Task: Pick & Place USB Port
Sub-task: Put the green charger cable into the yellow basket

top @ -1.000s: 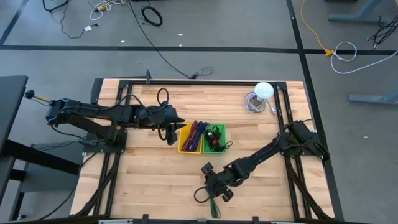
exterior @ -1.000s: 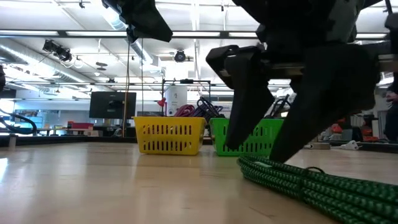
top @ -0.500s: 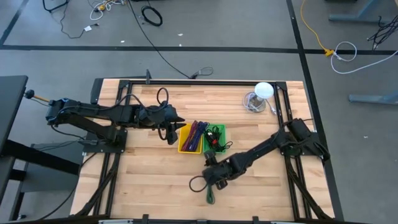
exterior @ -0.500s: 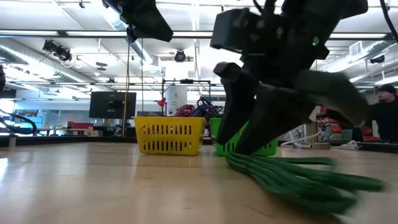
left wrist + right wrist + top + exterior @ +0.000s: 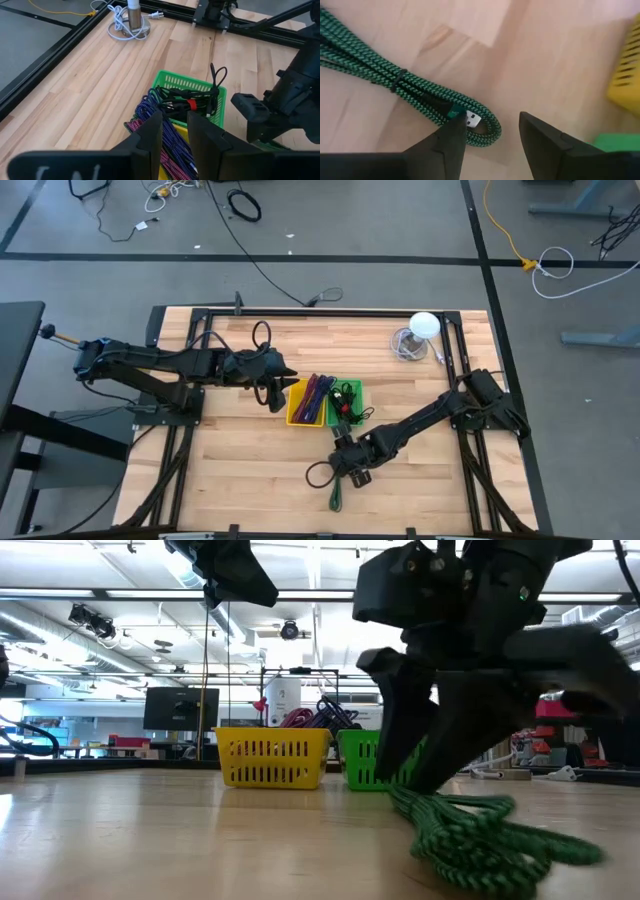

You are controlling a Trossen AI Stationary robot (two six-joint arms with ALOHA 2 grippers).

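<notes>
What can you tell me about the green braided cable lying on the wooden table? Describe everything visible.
The green braided cable has a green-and-black woven sleeve, is bundled in loops bound by a dark tie, and ends in a silver USB plug. It lies on the wooden table in front of the baskets, directly below the right gripper, whose fingers are open around its looped end.

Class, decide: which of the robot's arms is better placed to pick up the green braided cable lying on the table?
The right. The right hand hangs open directly over the green cable, fingers either side of its plug. The left hand waits beside the yellow basket, farther away.
</notes>
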